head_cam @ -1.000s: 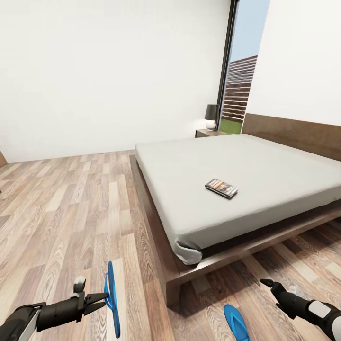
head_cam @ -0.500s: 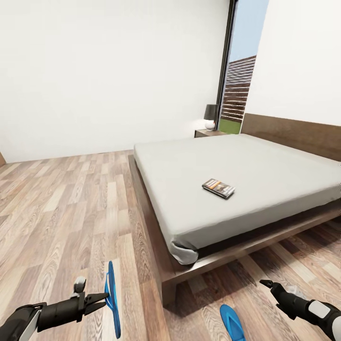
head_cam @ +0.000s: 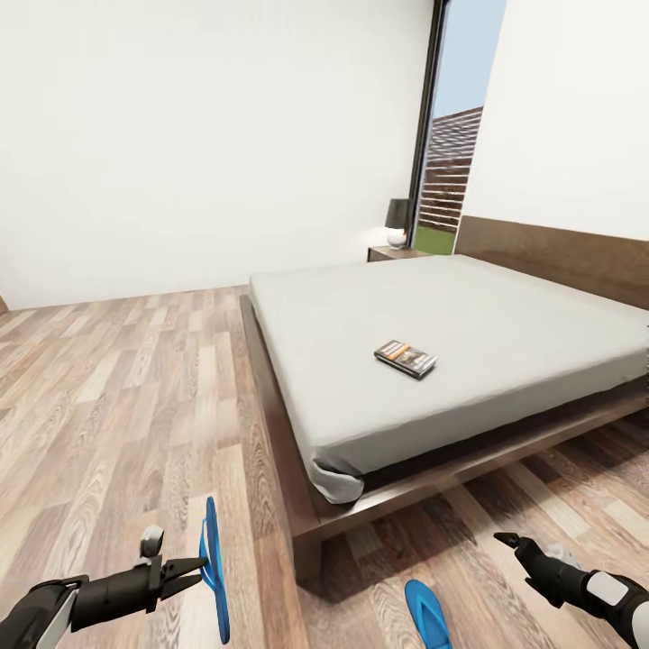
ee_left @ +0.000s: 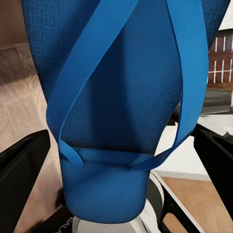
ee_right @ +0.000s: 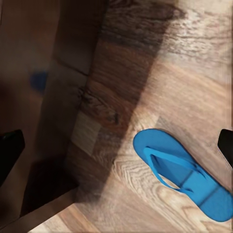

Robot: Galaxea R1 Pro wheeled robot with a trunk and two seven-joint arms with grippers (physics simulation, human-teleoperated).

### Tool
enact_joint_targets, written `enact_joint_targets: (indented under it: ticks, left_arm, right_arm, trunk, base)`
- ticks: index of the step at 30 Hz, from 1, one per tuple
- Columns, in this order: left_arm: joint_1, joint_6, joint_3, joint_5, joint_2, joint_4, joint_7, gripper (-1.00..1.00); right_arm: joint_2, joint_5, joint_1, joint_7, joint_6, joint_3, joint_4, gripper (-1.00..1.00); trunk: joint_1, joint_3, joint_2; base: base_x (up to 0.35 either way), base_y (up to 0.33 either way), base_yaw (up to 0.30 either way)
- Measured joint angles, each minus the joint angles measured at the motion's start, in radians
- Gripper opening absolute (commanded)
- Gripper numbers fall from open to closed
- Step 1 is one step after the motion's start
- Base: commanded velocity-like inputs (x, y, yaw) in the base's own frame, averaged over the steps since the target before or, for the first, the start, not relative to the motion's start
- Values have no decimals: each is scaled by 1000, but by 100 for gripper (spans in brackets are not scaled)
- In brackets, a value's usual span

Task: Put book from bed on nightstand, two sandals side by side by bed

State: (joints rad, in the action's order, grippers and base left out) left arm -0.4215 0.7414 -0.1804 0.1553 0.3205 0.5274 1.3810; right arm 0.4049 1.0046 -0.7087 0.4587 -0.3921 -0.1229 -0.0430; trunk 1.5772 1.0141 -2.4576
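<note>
The left arm is held low and level at the head view's lower left, its left tool [head_cam: 200, 569] pinched on 1 blue sandal [head_cam: 214, 568] carried on edge above the floor [head_cam: 108, 397]; the right arm reaches in low at the lower right, its right tool [head_cam: 510, 543] spread, above the second sandal [ee_right: 182, 174] lying flat near the bed [head_cam: 451, 324] corner. The book [head_cam: 405, 358] lies on the mattress and the nightstand [head_cam: 394, 253] stands beyond the bed. Against 1 second ago, the whole view has shifted, with both arms posed as before

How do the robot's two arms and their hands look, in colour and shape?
Both arms are black with white segments toward the body. The left hand has slim, pointed black fingers and a small white-and-grey knob on top. The right hand is black and pointed, with a pale grey part behind it.
</note>
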Motion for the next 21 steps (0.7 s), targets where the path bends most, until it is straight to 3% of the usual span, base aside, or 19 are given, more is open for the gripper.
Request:
enact_joint_targets:
  ticks: [7,21]
  left_arm:
    - [0,1,0,0,0,0,2,-100]
    - [0,1,0,1,0,0,3,-100]
  right_arm:
    - [0,1,0,0,1,2,0,100]
    - [0,1,0,0,1,3,0,100]
  trunk:
    - [0,0,0]
    - [0,0,0]
  base:
    - [-54,-116,48]
    - [-85,-117,143]
